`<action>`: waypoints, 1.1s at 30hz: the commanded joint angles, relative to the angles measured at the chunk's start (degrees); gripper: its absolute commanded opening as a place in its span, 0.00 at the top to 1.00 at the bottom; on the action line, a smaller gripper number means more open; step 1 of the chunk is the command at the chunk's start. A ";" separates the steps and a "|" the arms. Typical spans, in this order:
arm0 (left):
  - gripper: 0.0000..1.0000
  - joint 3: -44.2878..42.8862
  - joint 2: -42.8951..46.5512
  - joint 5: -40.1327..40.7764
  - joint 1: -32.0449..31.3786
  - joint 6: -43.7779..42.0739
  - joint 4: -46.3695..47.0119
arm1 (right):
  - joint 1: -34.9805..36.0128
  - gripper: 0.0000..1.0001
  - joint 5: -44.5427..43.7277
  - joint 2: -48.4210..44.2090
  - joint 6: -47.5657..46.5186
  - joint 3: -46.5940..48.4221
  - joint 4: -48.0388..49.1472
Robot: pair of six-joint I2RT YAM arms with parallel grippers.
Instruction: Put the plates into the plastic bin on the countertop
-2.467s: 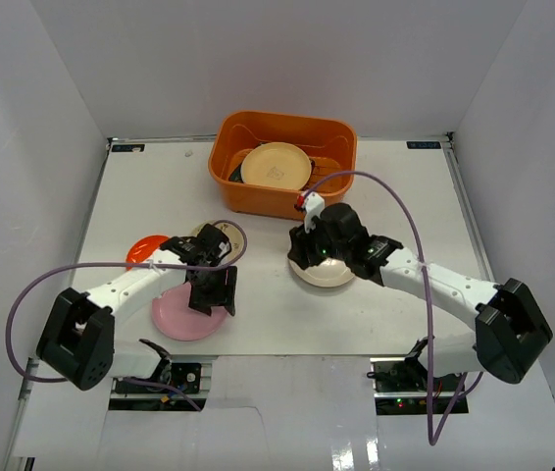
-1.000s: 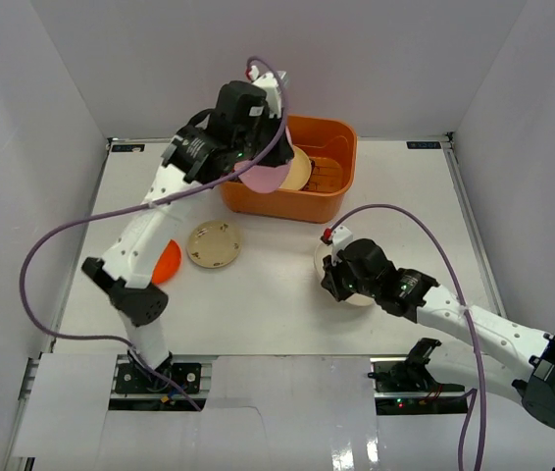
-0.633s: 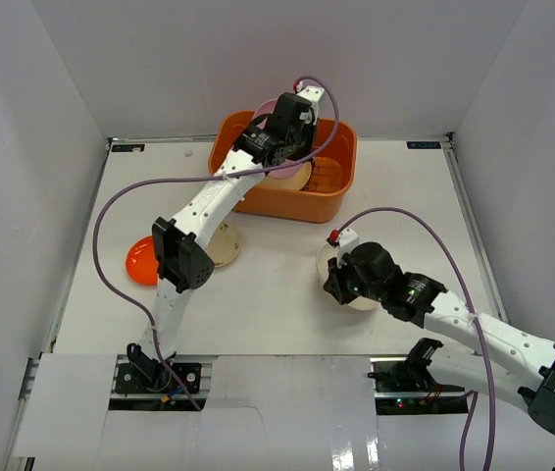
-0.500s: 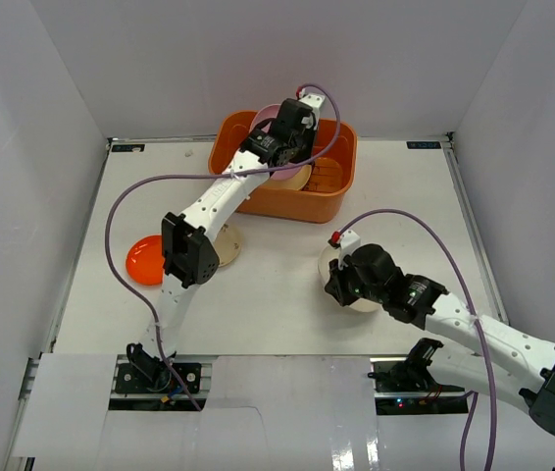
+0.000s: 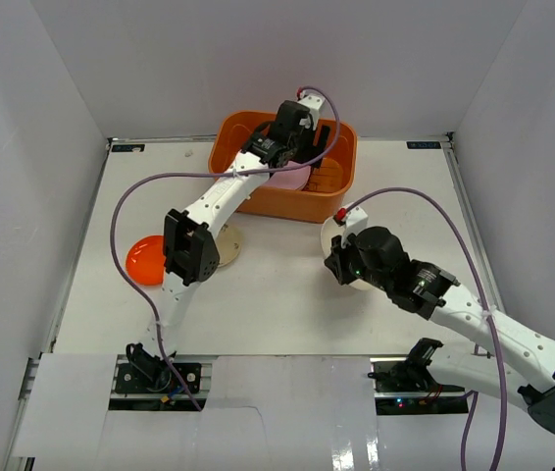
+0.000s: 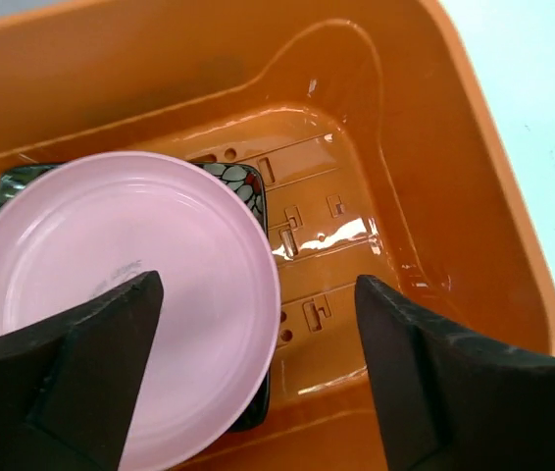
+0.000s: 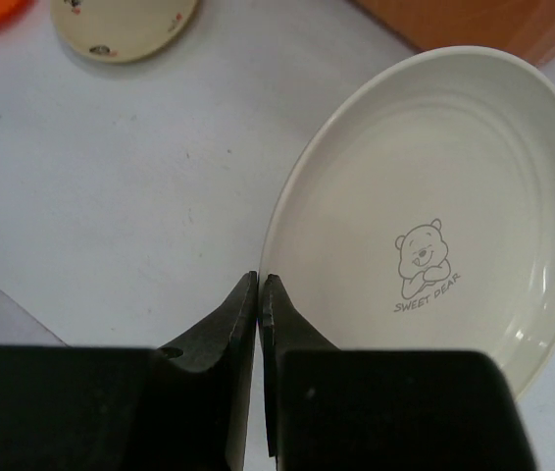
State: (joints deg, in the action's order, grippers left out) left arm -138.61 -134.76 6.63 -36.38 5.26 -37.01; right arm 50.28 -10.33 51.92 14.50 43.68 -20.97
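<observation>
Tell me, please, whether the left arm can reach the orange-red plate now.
Likely yes: the orange-red plate lies uncovered on that arm's side, and the left end effector is open.

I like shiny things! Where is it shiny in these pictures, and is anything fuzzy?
Left wrist view: bright white glare on the glossy floor of the orange bin; the pink plate looks slightly soft at its left edge. Right wrist view: no glare, the cream plate sharp enough to read its bear print. Top view: soft, even light on the countertop.
</observation>
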 commanded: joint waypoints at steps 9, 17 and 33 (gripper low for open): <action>0.08 38.89 49.34 8.64 1.84 9.41 11.86 | 0.52 0.92 -6.10 11.69 -7.99 22.74 6.12; 0.08 74.92 78.75 22.53 3.51 14.42 8.90 | 0.08 0.92 -6.29 35.39 -29.32 43.49 10.60; 0.10 95.36 91.61 25.18 4.04 39.29 -11.23 | -6.51 0.92 -1.20 77.36 -38.33 81.21 8.32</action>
State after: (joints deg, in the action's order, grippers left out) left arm -44.25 -43.42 30.24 -32.73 37.76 -44.49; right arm 45.25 -11.14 129.10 -21.54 120.55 -13.54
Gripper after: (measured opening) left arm 0.904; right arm 0.083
